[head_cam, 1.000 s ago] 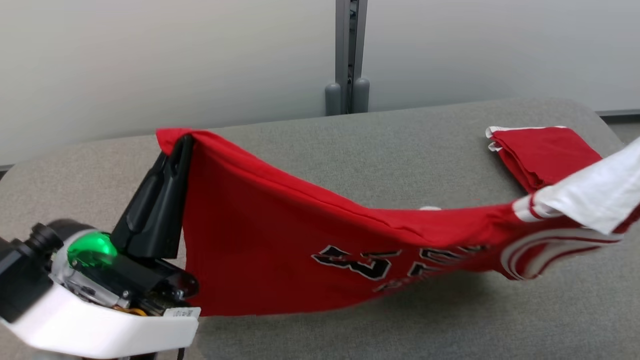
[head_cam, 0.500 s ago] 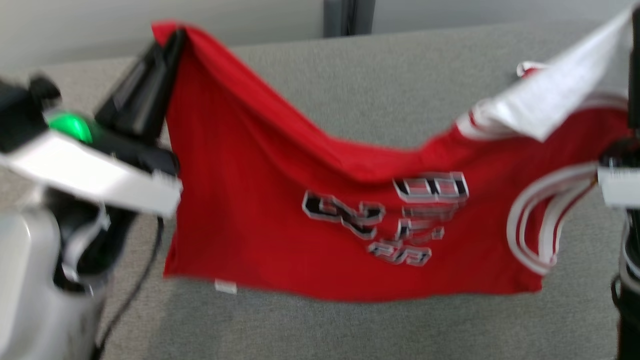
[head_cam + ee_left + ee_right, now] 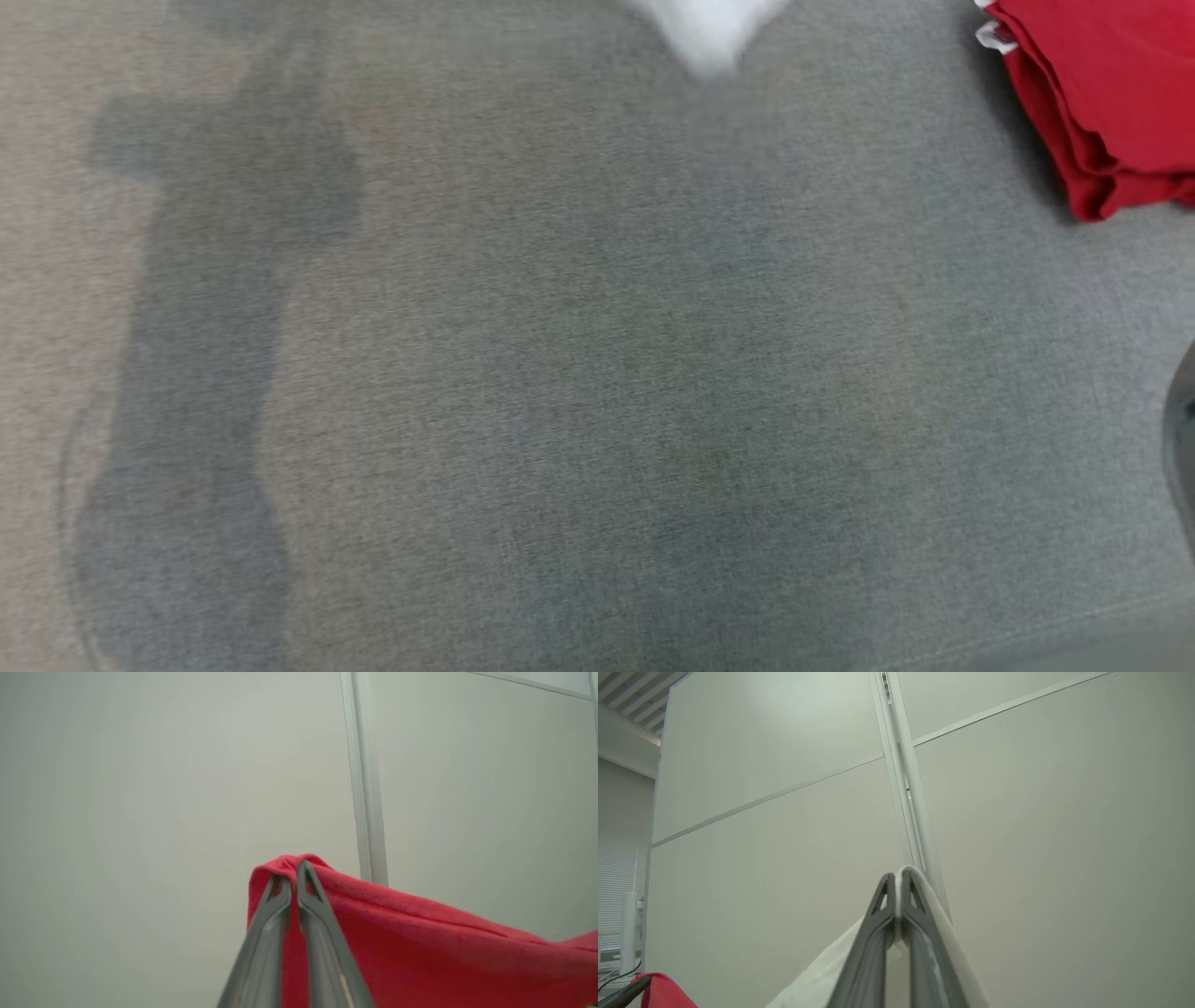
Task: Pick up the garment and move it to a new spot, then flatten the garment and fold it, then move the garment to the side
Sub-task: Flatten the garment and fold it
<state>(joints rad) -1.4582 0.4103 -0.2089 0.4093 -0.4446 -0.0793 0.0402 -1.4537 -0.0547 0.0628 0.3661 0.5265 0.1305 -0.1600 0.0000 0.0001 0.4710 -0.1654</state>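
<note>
no legible text on the red garment [image 3: 420, 942], head view perhaps too blurred

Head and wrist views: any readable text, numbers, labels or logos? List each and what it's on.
None can be read.
Red garment pinched in the left hand: plain cloth faces this view, no print.
White cloth pinched in the right hand: blank.
Folded red garment on the grey table: no print or label legible.
Wall panels: no signs.
</note>
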